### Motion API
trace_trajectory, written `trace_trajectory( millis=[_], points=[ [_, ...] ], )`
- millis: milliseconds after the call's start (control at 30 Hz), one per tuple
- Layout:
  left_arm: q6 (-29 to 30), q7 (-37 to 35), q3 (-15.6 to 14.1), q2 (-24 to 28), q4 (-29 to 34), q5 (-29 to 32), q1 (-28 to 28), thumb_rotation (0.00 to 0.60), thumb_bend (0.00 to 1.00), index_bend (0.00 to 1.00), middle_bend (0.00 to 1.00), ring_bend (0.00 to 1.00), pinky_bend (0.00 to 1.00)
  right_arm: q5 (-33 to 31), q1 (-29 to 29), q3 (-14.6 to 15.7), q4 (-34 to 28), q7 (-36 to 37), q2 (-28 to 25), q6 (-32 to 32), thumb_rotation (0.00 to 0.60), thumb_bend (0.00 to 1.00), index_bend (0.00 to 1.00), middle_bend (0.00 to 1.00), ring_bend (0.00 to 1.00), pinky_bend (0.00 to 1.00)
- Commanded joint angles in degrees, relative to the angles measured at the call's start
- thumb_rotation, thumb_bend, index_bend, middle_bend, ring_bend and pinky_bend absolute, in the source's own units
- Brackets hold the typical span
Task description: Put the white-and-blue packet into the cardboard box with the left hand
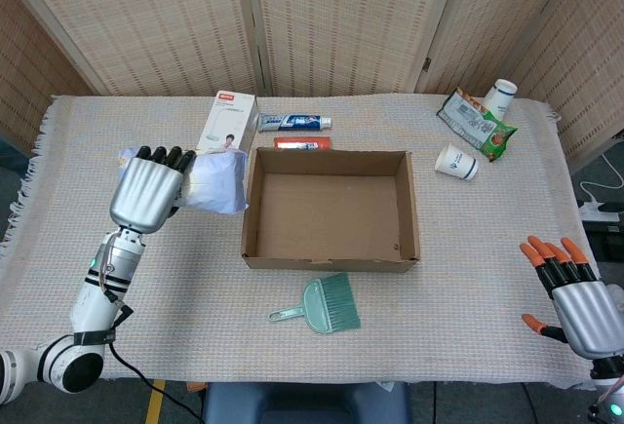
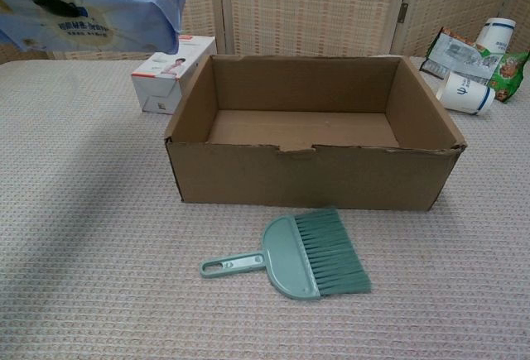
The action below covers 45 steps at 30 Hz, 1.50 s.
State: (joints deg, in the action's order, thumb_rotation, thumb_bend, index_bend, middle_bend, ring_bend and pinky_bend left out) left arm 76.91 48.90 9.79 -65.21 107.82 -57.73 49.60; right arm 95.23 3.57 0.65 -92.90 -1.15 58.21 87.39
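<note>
The left hand [image 1: 148,190] grips the packet [image 1: 216,181], raised off the worktop [image 1: 175,288] just left of the cardboard box [image 1: 331,260]; lifting is done, carrying over and releasing remain. The packet looks soft, pale blue with dark blue print. The right hand [image 1: 577,299] idles, fingers spread.
</note>
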Motion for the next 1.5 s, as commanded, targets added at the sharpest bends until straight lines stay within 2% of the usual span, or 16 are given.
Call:
trace_trajectory(
  millis=[33, 200, 300, 433, 633, 867, 1200, 1333, 1433, 1500],
  points=[
    [-0.4, 0.9, 1.9, -2.1, 0.6, -0.5, 1.2, 0.600, 0.26, 0.46, 0.64, 0.53, 0.64, -0.1, 0.0, -0.1, 0.0, 0.2, -0.1, 0.0, 0.600, 0.00, 0.06, 0.03, 0.00, 0.00],
    [0.3, 1.2, 3.6, -7.4, 1.2, -1.9, 3.0, 0.600, 0.26, 0.46, 0.64, 0.53, 0.64, -0.2, -0.1, -0.2, -0.2, 0.6, -0.4, 0.3, 0.600, 0.00, 0.06, 0.03, 0.00, 0.00],
    [0.7, -0.5, 4.9, -12.6, 1.6, -1.6, 3.9, 0.600, 0.26, 0.46, 0.63, 0.53, 0.64, -0.2, -0.2, -0.3, -0.2, 0.9, -0.6, 0.7, 0.600, 0.00, 0.06, 0.03, 0.00, 0.00],
    [0.3, 2.0, 4.8, -20.3, -2.0, -2.5, 6.5, 0.600, 0.26, 0.46, 0.63, 0.53, 0.63, 0.3, -0.4, -0.2, -0.4, 1.3, -0.9, 1.1, 0.600, 0.00, 0.06, 0.03, 0.00, 0.00],
    [-0.1, 2.8, 5.8, -28.9, -9.0, -4.0, 9.5, 0.600, 0.26, 0.46, 0.63, 0.53, 0.63, 0.8, -0.7, -0.2, -0.6, 2.1, -1.4, 2.1, 0.600, 0.00, 0.06, 0.03, 0.00, 0.00],
    [-0.1, 0.9, 7.9, -35.1, -15.4, -5.7, 11.4, 0.600, 0.26, 0.46, 0.63, 0.53, 0.63, 0.5, -0.6, -0.3, -0.6, 3.1, -1.9, 1.9, 0.600, 0.00, 0.06, 0.03, 0.00, 0.00],
    [1.2, -4.5, 8.3, -41.9, -25.5, -10.4, 11.8, 0.600, 0.26, 0.44, 0.62, 0.51, 0.61, 0.1, -0.6, -0.3, -0.5, 3.3, -1.9, 1.3, 0.600, 0.00, 0.06, 0.03, 0.00, 0.00],
    [0.8, -5.3, 8.4, -42.3, -27.8, -10.9, 11.3, 0.600, 0.26, 0.32, 0.51, 0.41, 0.54, 0.0, -0.6, -0.3, -0.4, 3.1, -1.9, 1.2, 0.600, 0.00, 0.06, 0.03, 0.00, 0.00],
    [0.1, -5.3, 8.3, -42.1, -28.5, -10.8, 10.8, 0.600, 0.26, 0.16, 0.34, 0.28, 0.44, -0.1, -0.6, -0.2, -0.5, 2.9, -1.7, 1.0, 0.600, 0.00, 0.06, 0.03, 0.00, 0.00],
    [-0.9, -4.7, 8.2, -41.6, -28.2, -10.0, 10.5, 0.600, 0.25, 0.04, 0.16, 0.13, 0.31, -0.1, -0.6, -0.2, -0.5, 2.6, -1.7, 0.9, 0.600, 0.00, 0.06, 0.03, 0.00, 0.00]
  ],
)
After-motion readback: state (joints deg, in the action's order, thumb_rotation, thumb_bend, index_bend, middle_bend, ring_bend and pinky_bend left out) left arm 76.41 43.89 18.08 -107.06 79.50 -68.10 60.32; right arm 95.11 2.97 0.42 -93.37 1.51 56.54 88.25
